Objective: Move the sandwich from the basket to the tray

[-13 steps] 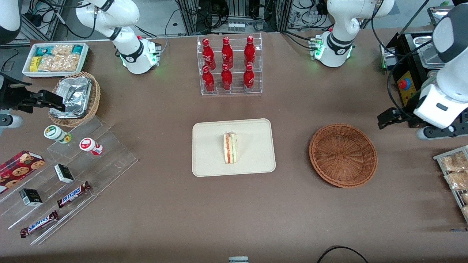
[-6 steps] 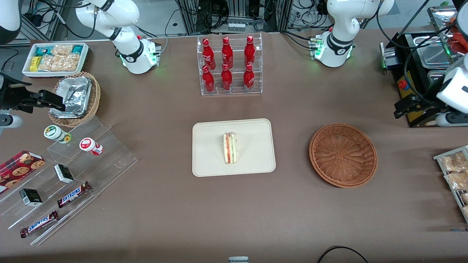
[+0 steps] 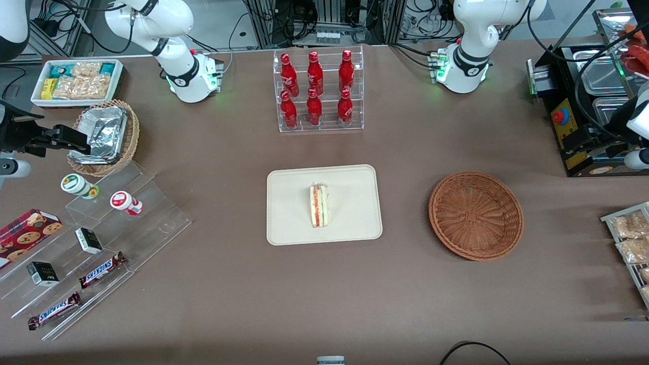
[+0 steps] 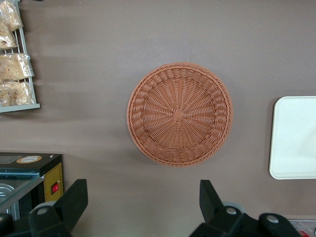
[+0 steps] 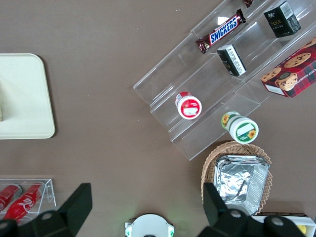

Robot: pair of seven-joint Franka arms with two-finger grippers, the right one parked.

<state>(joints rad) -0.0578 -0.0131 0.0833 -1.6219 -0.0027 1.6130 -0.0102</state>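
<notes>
The sandwich (image 3: pixel 319 205), a pale layered wedge, is lying mid-tray (image 3: pixel 289 223), flat cream rim showing bare all round it. At the tray's three o'clock, the round woven basket (image 3: pixel 475 215) is sitting alone on brown table. The gripper (image 4: pixel 140 207) is hanging high above the basket, fingers spread wide, gripping nothing.

Sandwich (image 3: pixel 319 205) lying on tray (image 3: pixel 289 213), basket (image 3: pixel 475 215) at its 3 o'clock, my gripper (image 3: pixel 583 143) high toward 2 o'clock.
</notes>
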